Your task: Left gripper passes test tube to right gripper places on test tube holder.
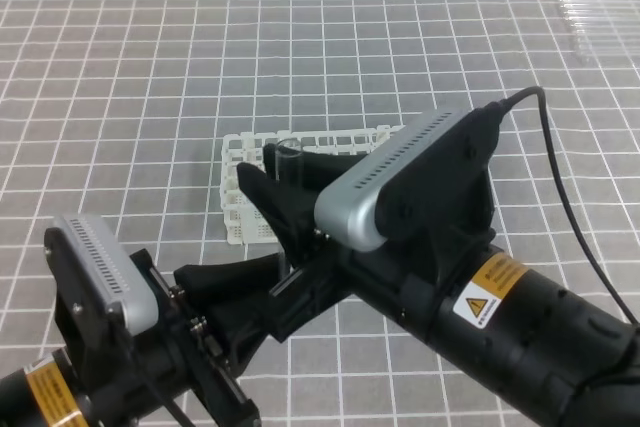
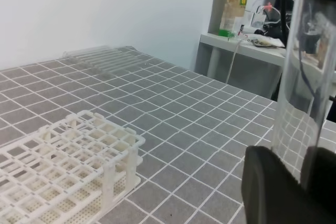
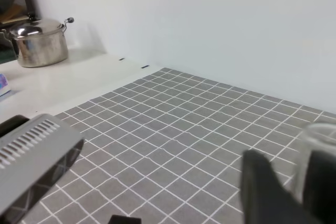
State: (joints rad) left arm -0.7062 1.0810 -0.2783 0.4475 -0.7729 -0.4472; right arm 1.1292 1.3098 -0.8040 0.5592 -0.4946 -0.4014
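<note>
Your left gripper (image 1: 262, 287) jaws clamp the upright test tube (image 1: 291, 169) mid-frame so the right gripper (image 1: 285, 202), jaws straddling it, can take over.

Standing upright above the grid mat: a slim clear glass test tube (image 1: 291, 169), open round rim showing at the top, lower part hidden among black fingers. Looming large and see-through at the right edge of the left wrist view (image 2: 307, 82). Sitting just behind it on the mat: a white lattice test tube holder (image 1: 245, 209), many small square holes, mesh-like sides, partly covered.
</note>
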